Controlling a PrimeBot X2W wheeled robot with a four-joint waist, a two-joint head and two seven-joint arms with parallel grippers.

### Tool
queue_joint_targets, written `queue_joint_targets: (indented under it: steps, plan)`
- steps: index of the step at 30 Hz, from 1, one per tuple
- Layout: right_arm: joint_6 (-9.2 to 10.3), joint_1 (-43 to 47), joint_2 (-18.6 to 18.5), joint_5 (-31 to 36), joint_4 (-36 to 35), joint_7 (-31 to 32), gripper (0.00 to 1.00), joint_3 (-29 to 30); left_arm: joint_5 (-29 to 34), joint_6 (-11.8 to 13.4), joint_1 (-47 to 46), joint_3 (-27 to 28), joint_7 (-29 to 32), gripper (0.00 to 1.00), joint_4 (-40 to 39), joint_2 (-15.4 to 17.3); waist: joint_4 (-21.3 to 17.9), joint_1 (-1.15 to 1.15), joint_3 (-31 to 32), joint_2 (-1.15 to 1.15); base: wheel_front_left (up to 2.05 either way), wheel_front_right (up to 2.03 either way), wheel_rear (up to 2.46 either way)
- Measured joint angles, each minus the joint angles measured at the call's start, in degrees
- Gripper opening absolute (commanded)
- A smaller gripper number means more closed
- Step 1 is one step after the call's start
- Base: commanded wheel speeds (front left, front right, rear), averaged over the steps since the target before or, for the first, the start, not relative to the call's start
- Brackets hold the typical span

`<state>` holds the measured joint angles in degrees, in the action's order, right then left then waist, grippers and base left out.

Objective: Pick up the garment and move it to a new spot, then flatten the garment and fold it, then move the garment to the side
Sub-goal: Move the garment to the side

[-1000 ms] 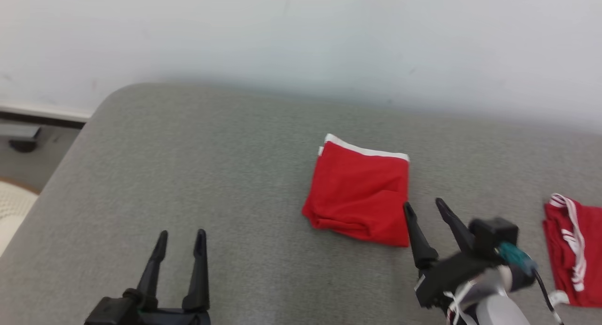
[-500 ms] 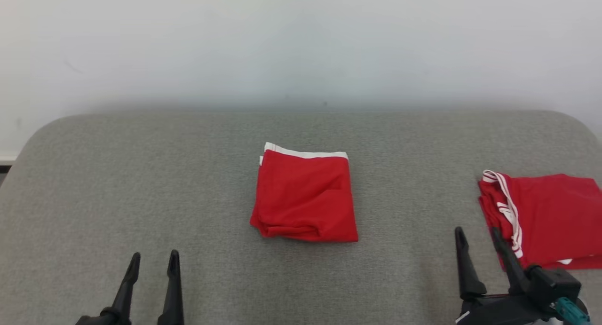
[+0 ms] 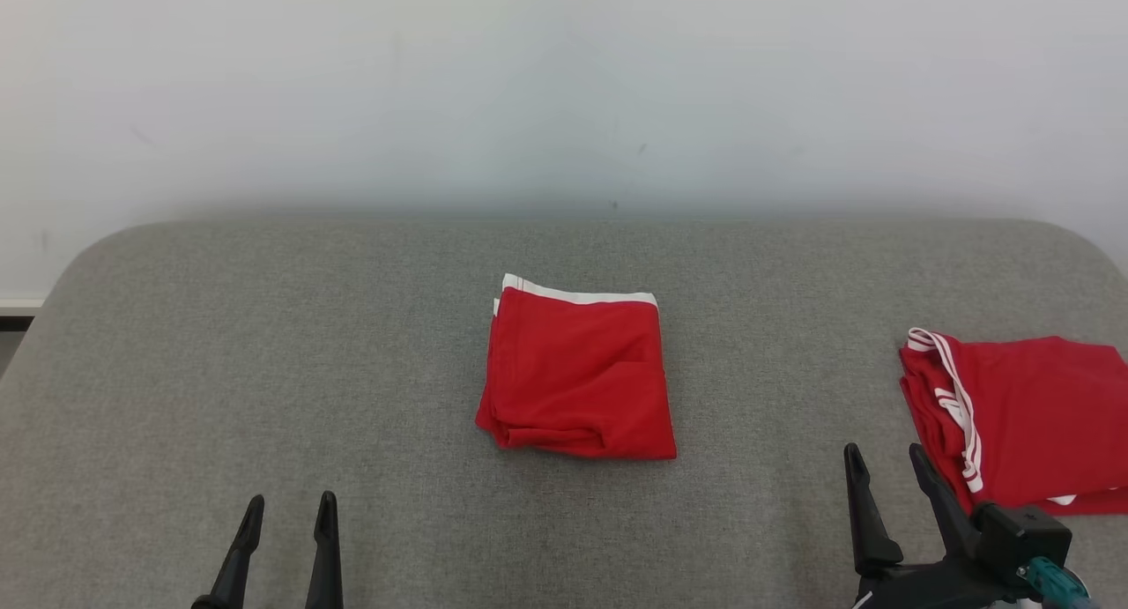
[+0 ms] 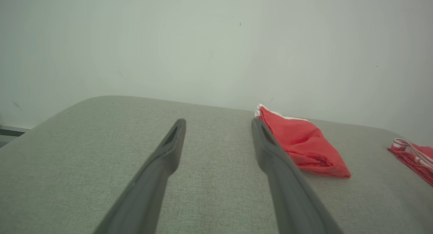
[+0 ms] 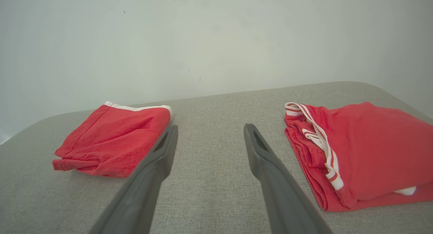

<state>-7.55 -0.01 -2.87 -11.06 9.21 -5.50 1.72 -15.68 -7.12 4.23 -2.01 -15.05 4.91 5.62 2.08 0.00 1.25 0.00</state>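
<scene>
Nothing to read here: no letters, numbers or brand marks. The folded red garment (image 3: 577, 371) shows just plain cloth with white trim, the other red garment (image 3: 1031, 415) only white stripes, and the wall (image 3: 564, 80) carries no sign.

- Red garment (image 3: 577, 371): white band along the far edge, folded into a compact near-square, lying flat mid-table (image 3: 264, 371), with a thicker rolled fold at the near edge.
- Second garment (image 3: 1027, 415): red with white-striped trim, folded flat at the table's right edge, well apart from the first.
</scene>
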Motion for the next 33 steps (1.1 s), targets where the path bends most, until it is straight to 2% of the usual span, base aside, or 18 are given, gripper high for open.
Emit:
queue_joint_targets:
  steps: [19, 23, 26, 30, 33]
  plan:
    - [0.0, -0.1, 0.0, -0.4, 0.4, 1.2, 1.0, -0.1, 1.1, 0.0, 0.2, -1.1, 0.0, 1.0, -0.1, -0.4, 1.4, 0.0, -0.7, 0.0, 0.0, 0.0, 0.0]
    - [0.0, -1.3, 0.0, 0.1, 0.4, 3.8, 1.0, -1.0, 1.0, -0.2, 0.2, -1.2, 0.0, 1.0, -0.1, -0.7, 1.9, 0.0, -0.8, 0.0, 0.0, 0.0, 0.0]
    - [0.0, -5.1, 0.0, -1.2, 1.9, 10.9, 1.0, -1.1, 1.0, -0.3, 0.2, -1.5, 0.0, 1.0, -0.1, -0.8, 2.2, 0.0, -1.2, 0.0, 0.0, 0.0, 0.0]
    - [0.0, -11.9, 0.0, -1.6, 5.5, 25.4, 1.0, -2.1, 1.0, -0.3, -0.5, -2.6, 0.0, 1.0, -0.1, -1.0, 2.9, 0.0, -2.0, 0.0, 0.0, 0.0, 0.0]
    - [0.0, -19.0, 0.0, -1.2, 9.1, 32.1, 1.0, -2.4, 1.0, -0.3, -1.1, -3.3, 0.0, 1.0, -0.4, -1.2, 3.8, 0.0, -2.7, 0.0, 0.0, 0.0, 0.0]
